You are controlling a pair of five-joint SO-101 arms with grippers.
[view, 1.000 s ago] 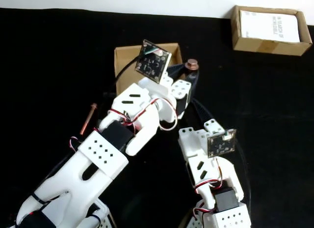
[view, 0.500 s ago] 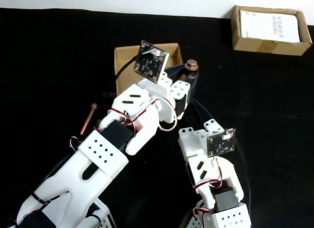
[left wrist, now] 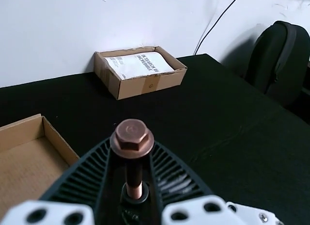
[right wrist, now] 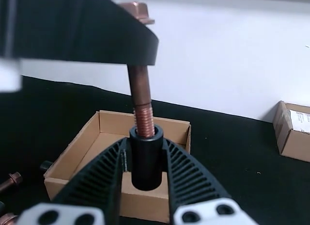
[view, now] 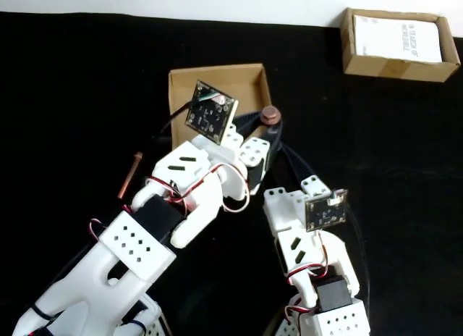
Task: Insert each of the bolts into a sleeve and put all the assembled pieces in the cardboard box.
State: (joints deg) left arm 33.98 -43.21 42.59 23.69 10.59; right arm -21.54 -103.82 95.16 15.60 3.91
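Over the black tabletop [view: 72, 75], close beside the cardboard box [view: 242, 82]: one bolt [left wrist: 131, 137], copper-coloured, head up, clamped in the left pincer [left wrist: 131, 154]. Beneath it: one black sleeve [right wrist: 147, 162], upright, clamped in the right pincer [right wrist: 145, 148]. Thread tip sits in the sleeve mouth; most of the shank is exposed.

Change over the last second: left arm [view: 181, 198] drawn back, bolt head shifted from the box's corner toward the arms. Reading: insertion begun, not finished; boxing to follow.

Also listed: two loose bolts [view: 130, 175] on the tabletop, well apart; second box [view: 394, 68] holding a booklet [view: 398, 38].
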